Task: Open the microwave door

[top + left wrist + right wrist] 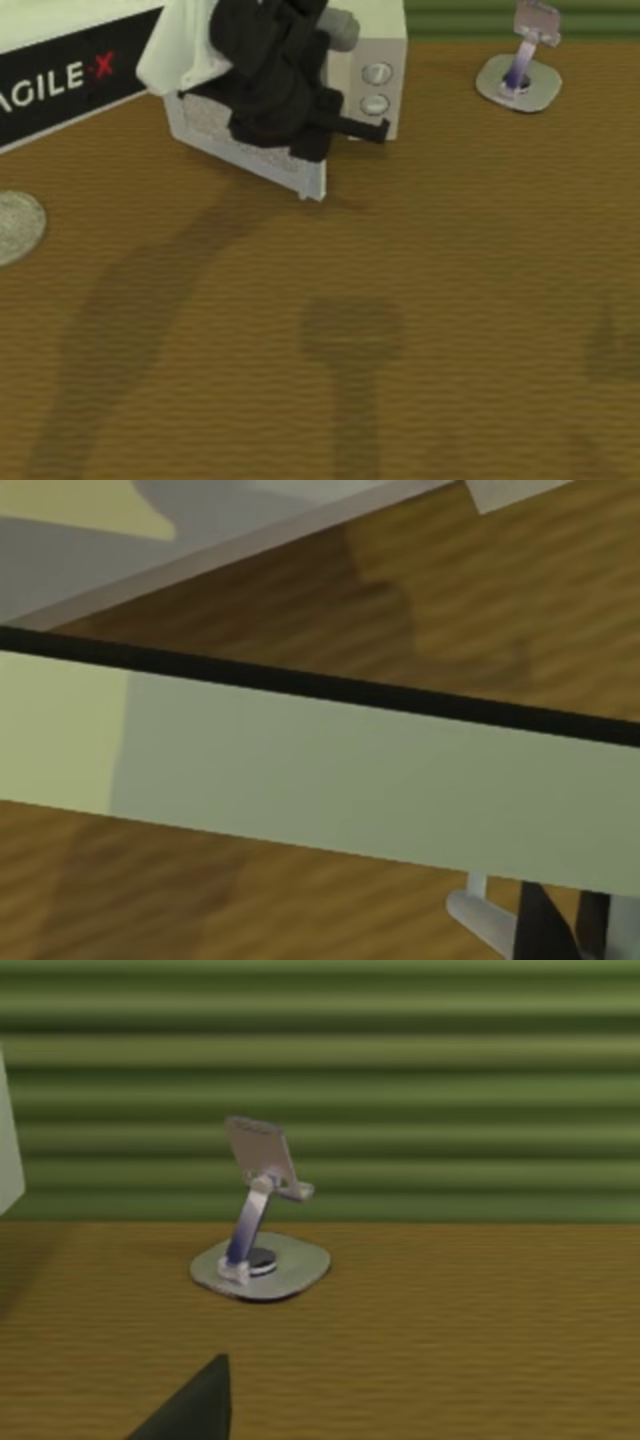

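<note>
microwave [375,60]: at the back of the table [450,300], a bit left of the middle
microwave door [250,150]: swung out in front of it
left arm [275,80]: over the door
phone stand [518,75]: right of the microwave, well apart

The microwave [372,60] sits at the top centre of the top view, a boxy off-white oven partly hidden by a black arm. Its right panel carries two round silver knobs, one above the other, near the front right corner.

The door [255,150] is swung partly open, hinged at its left end. It runs diagonally from the upper left down to the right, its free edge the lowest point, well clear of the oven front. Its face shows a grey speckled mesh window. In the left wrist view the door [330,780] crosses the frame as a pale band with a dark top edge.
</note>
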